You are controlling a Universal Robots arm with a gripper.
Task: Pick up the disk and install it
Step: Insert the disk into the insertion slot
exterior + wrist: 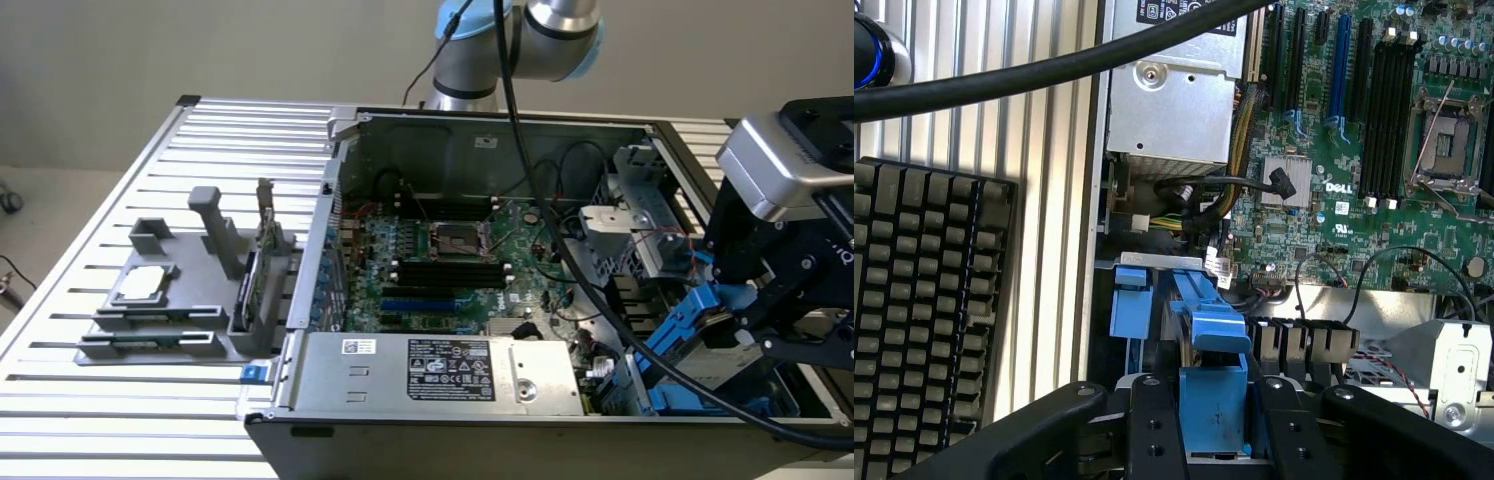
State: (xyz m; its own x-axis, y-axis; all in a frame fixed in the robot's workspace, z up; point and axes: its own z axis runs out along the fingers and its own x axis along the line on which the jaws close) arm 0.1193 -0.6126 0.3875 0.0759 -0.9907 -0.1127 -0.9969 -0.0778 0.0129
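- Step in hand: install phase. The disk was already lifted and sat tilted over the drive bay, at the corner of the computer case on the exterior view's right.
- Gripper clenched on the disk's blue carrier. The wrist view showed the blue plastic pinched between both black fingers.
- Disk not yet seated, by my read. The blue rails stood above the bay, near the power supply.
- Next move calls for keeping the rails square to the bay guides and clear of the loose cables nearby.
- Counts: one disk, one gripper, one case, one power supply, one keyboard, one grey fixture, one square chip.
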